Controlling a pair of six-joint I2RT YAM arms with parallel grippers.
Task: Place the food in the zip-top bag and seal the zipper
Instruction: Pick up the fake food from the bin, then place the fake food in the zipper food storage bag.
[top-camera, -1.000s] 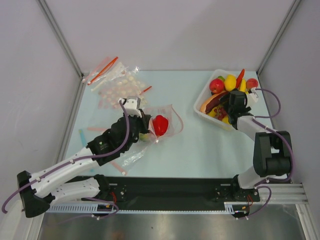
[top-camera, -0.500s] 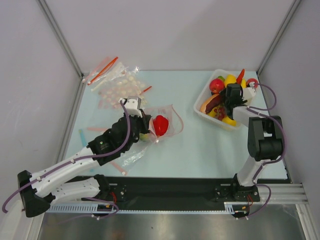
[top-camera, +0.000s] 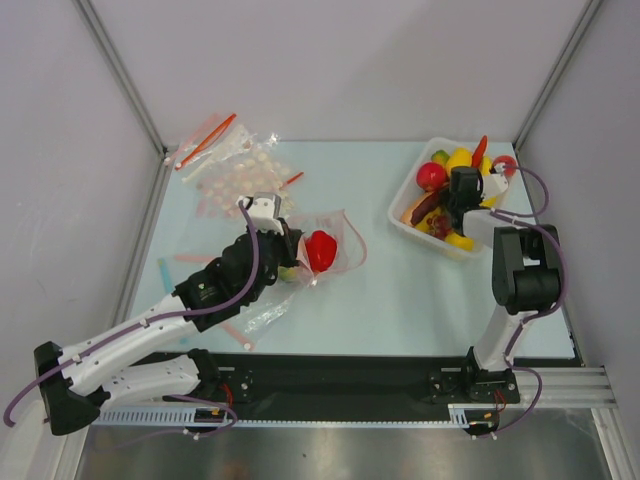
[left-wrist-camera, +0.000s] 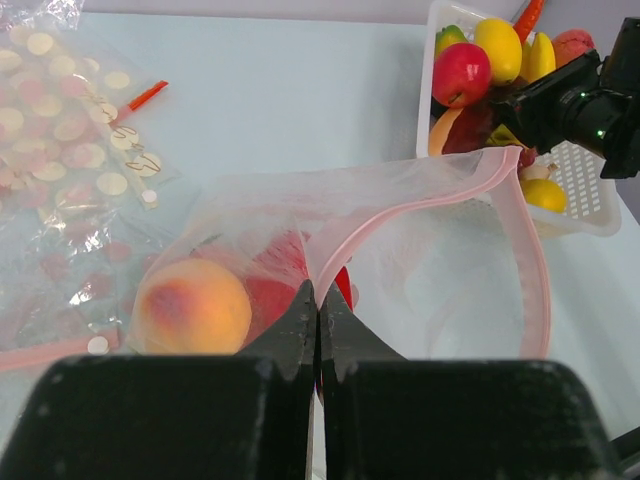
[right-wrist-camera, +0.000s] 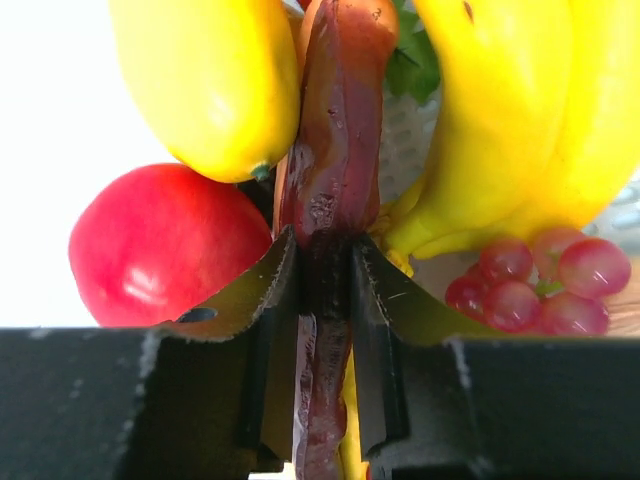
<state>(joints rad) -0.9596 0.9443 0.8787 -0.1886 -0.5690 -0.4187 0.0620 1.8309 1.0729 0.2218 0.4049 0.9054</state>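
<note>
Right hand (right-wrist-camera: 328, 290) clamps slab of meat in tray (top-camera: 397, 216), far-right corner of surface (top-camera: 400, 300); long axis runs along hand's reach. Left hand (left-wrist-camera: 318, 320) pinches zip-top bag (left-wrist-camera: 430, 270) rim, mouth facing tray.

From my remote station this looks to me like a robotics lab cell: a pale table (top-camera: 400, 290) closed in by plain grey panels (top-camera: 330, 60) on aluminium posts (top-camera: 121, 75), with a black mounting rail (top-camera: 340, 375) and loose purple cables (top-camera: 256, 260).
</note>
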